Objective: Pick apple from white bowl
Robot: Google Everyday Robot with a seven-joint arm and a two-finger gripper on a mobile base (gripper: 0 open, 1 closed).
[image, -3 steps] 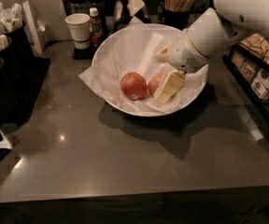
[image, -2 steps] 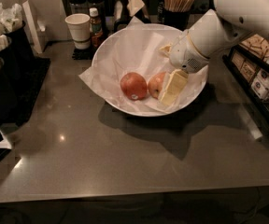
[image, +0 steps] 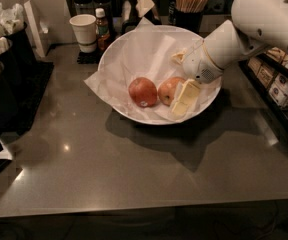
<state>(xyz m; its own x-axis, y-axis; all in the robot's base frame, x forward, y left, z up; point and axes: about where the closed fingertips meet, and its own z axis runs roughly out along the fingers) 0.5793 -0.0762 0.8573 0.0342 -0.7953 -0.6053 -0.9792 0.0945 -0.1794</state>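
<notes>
**Surface** (image: 134, 174): grey counter, carries all items below.

**Far L, 9 o'clock of bowl:** black caddy (image: 1, 69) w/ white packets. Well apart from work area, not involved.

**11 o'clock of bowl:** paper cup (image: 83, 31) and sauce bottle (image: 102, 29), side by side, near the rim. No contact w/ bowl seen.

**Centre:** white bowl (image: 134, 118), upright, lined w/ crinkled paper liner (image: 139, 54). A liner corner hangs over the rim at approx. 8 o'clock. Liner prob. keeps fruit off the bowl; its folds could snag a finger.

**In bowl:**
- 7 o'clock of bowl centre: redder apple (image: 143, 91) w/ sticker. Not the target.
- 5 o'clock: apple (image: 169, 89), paler, the target. Rests on liner, not lifted.
- The two sit just beside each other; touching or not, cannot tell.

**Tool** (image: 178, 83): inside bowl, entering over the rim from 3 o'clock.
- Fingers spread. One is on the far side, approx. 1 o'clock of the apple. The other is in front of its 4 o'clock flank and partly hides it.
- Judged: this straddle is set so that closing lands on the target and leaves the redder apple outside the grip.
- Contact w/ apple: cannot tell.

**R side:**
- Arm (image: 264, 19) slopes down from 2 o'clock.
- Stick holder (image: 191, 1) sits behind bowl at 1 o'clock.
- Shelf (image: 279, 79) w/ small packs at far R.

**Risk (judged):** the near finger may pinch liner along w/ fruit.
</notes>
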